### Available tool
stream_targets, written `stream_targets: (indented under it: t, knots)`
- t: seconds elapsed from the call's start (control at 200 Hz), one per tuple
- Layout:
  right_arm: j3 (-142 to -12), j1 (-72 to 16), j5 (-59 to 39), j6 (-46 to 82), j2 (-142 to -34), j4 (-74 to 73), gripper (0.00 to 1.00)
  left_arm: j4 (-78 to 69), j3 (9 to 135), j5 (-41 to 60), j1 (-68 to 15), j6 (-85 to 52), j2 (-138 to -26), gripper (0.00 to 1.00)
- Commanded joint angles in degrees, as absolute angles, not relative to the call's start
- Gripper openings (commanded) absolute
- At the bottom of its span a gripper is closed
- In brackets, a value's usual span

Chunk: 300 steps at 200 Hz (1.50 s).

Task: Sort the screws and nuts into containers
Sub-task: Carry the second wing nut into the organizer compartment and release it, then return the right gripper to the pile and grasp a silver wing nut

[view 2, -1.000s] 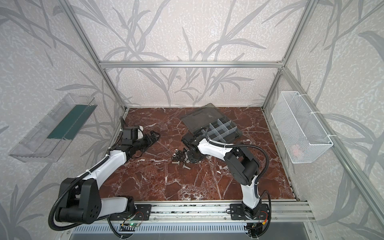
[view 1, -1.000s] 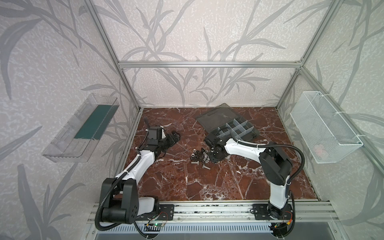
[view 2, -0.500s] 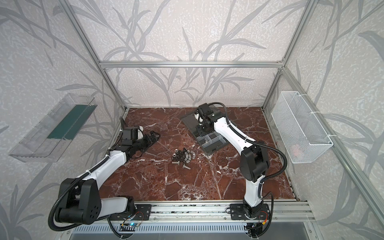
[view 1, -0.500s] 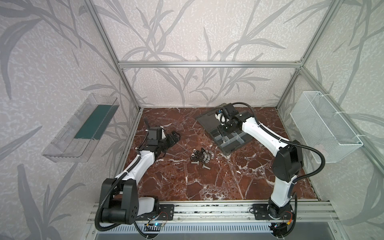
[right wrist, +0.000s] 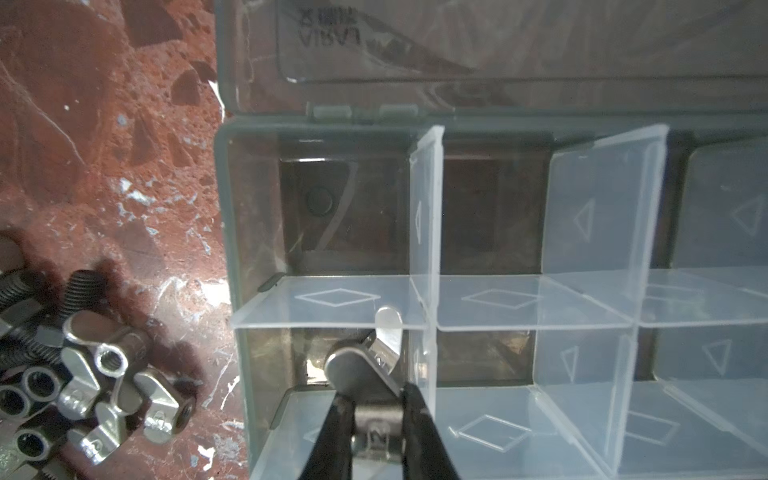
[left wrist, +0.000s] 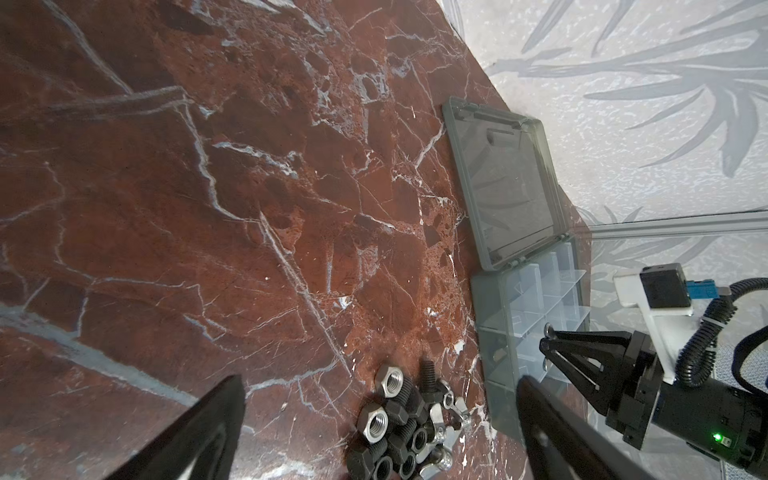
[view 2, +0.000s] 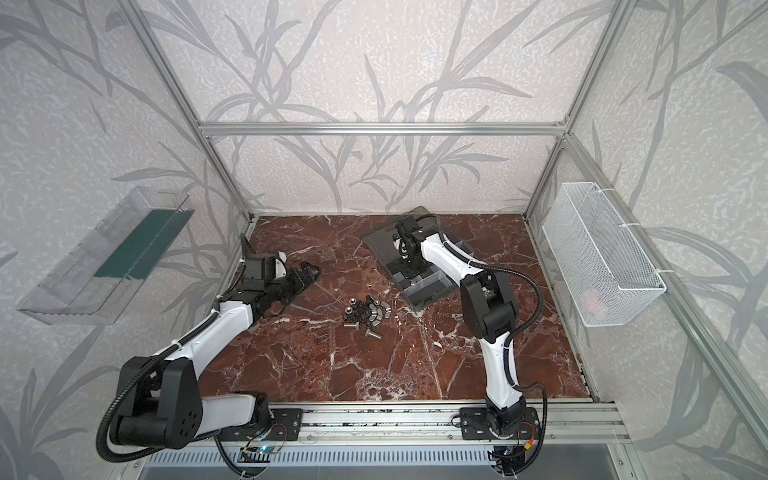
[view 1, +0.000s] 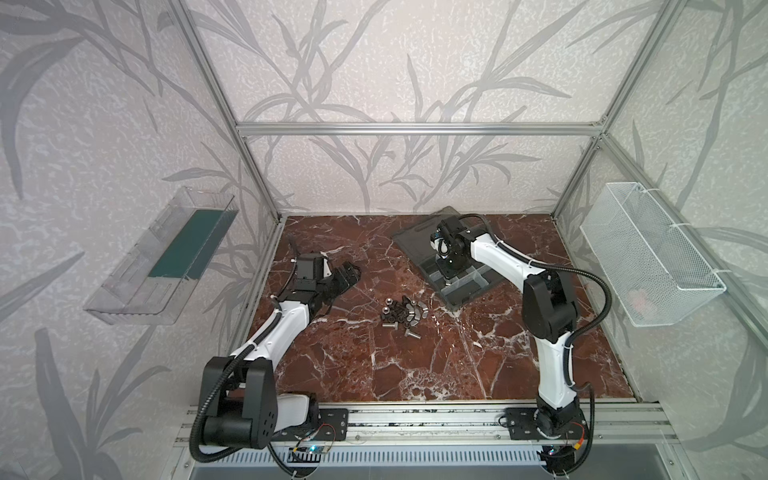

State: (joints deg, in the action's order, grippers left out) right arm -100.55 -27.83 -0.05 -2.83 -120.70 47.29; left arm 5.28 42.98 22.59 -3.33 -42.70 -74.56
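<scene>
A silver wing nut (right wrist: 365, 370) is pinched in the right pincer (right wrist: 376, 397) over an end compartment (right wrist: 299, 353) of the smoky-grey translucent plastic organiser box (right wrist: 226, 208). The box lies open near the red marble surface's (view 1: 374, 365) far edge, and the nut is likely there to be dropped. The other compartments look bare. The heap of silver and black screws and nuts (view 1: 401, 313) lies mid-surface. The left pincer (view 1: 349, 275) gapes wide near the left edge.

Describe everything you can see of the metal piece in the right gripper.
The wing nut is shiny bare silver metal: a round boss and flat rounded wings, one showing against a pale divider. The right gripper is shut on it, black fingers pinching it from both sides. It hangs over an edge compartment of the smoky-grey organiser box, near the outer wall. Whether it touches the divider is unclear; its threaded hole is hidden.
</scene>
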Motion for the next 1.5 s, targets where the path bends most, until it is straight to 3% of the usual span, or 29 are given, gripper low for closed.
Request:
stream_targets:
  t: [0.0,0.26,0.415,0.645,1.09,1.495]
  knots:
    - [-99.54,-27.77,-0.09,-2.47,-119.33,46.09,0.00,4.66,42.13,22.40,-3.56,-43.34,-74.43,0.99]
    - [-99.70,-27.73,1.45,-2.55,-121.11,45.98,0.00,4.71,41.96,22.32,-3.54,-43.51,-74.18,1.00]
    - [-100.31,-27.77,2.81,-1.95,-121.04,46.58,0.34,4.68,42.08,22.35,-3.58,-43.51,-74.17,0.99]
    - [-99.67,-27.77,2.75,0.39,-117.22,45.64,0.50,4.49,42.00,22.50,-3.53,-43.71,-74.29,0.99]
    - [-78.88,-40.28,-1.05,16.89,-98.38,33.60,0.53,5.69,43.25,23.09,-3.55,-44.30,-74.53,0.99]
    - [-72.63,-46.93,4.11,24.59,-102.76,27.13,0.48,5.80,43.70,24.08,-3.56,-43.94,-74.69,1.00]
